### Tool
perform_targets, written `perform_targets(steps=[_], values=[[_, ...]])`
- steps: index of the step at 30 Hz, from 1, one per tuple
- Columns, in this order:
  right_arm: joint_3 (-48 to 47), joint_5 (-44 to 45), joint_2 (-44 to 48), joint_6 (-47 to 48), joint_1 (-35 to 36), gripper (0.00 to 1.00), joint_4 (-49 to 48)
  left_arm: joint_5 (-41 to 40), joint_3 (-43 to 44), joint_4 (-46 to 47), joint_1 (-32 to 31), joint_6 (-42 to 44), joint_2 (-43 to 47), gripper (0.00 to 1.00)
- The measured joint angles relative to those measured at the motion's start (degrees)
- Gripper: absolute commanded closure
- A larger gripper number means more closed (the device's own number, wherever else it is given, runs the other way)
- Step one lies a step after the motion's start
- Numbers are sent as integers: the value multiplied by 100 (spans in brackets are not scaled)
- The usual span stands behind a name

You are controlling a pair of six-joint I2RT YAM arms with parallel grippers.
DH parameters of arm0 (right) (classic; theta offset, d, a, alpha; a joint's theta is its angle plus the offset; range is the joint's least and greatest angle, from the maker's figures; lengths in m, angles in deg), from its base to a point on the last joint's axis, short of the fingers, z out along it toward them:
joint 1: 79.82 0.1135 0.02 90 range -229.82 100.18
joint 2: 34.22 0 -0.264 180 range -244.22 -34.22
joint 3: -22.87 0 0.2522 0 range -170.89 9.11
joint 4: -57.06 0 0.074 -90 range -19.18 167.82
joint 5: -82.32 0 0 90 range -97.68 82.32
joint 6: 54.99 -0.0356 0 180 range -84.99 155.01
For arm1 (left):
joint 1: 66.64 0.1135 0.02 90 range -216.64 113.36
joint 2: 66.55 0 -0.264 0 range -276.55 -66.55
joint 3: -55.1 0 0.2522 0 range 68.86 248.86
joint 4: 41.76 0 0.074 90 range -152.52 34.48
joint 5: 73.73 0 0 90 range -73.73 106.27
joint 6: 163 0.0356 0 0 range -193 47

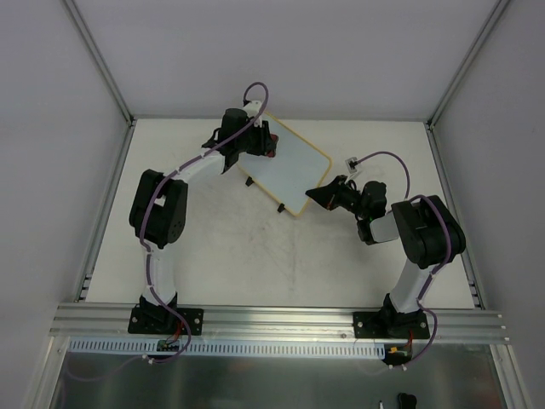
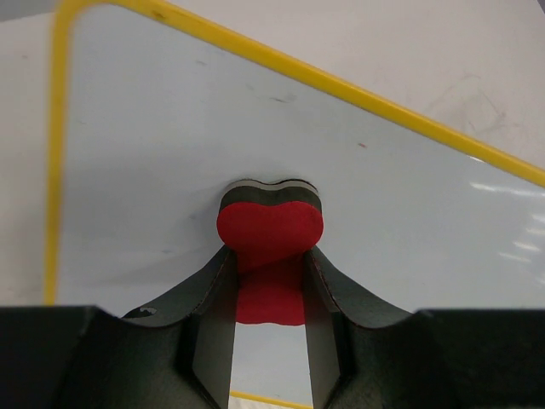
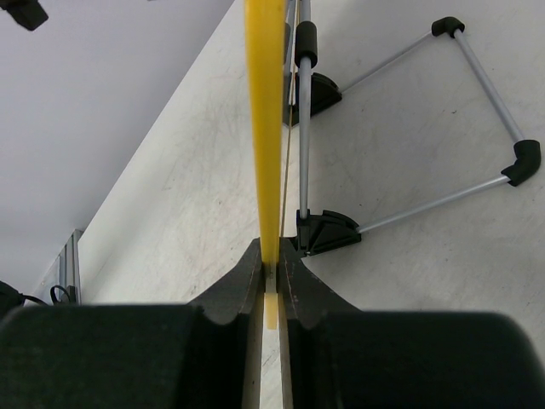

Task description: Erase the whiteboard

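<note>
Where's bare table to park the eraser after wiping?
Widest bare table: centre, between the whiteboard and the near edge. Also the far right corner. Crowded: board's far end, left gripper with eraser; its right edge, clamped by right gripper.

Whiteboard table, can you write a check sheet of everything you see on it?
Surface: white table, faint scuffs.
Job's things: whiteboard leaning on its wire stand; no scribbles seen; red eraser against its face.
Clutter: nothing seen.
End effectors: left end effector shut on the eraser; right end effector shut on the whiteboard's yellow edge.
Cables: purple cables run along both arms.
Surroundings: white walls, metal rail at the near edge.
</note>
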Motion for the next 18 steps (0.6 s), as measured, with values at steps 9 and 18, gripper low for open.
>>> perform_targets(steps=[9,18], values=[[0,-9,0,0,0,100,-2,-4,490,-363,535,15,-387,100],[0,-17,2,0,0,100,-2,105,422,-378,549,33,-385,100]])
